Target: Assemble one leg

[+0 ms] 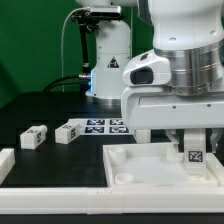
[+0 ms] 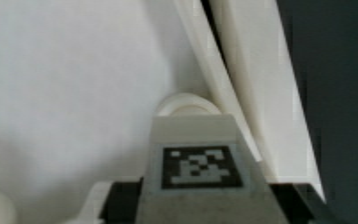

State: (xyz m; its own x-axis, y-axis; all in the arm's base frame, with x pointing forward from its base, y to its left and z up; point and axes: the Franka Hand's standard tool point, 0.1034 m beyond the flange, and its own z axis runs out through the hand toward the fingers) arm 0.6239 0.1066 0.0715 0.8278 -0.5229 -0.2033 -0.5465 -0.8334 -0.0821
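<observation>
My gripper (image 1: 196,148) is shut on a leg (image 1: 196,156), a stubby white block with a black-and-white tag. It holds the leg upright over the near right corner of the large white square panel (image 1: 140,166). In the wrist view the leg (image 2: 199,150) sits between the two dark fingers (image 2: 133,203) of the gripper (image 2: 202,204). Its far end is at a round corner socket (image 2: 190,101) of the panel (image 2: 69,100); I cannot tell whether it touches. Two more legs (image 1: 33,138) (image 1: 70,131) lie on the black table at the exterior view's left.
The marker board (image 1: 106,126) lies behind the panel, near the robot base (image 1: 108,60). A white part (image 1: 5,160) sits at the exterior view's left edge, and a white strip (image 1: 60,200) runs along the front. The panel's raised rim (image 2: 247,80) runs beside the leg.
</observation>
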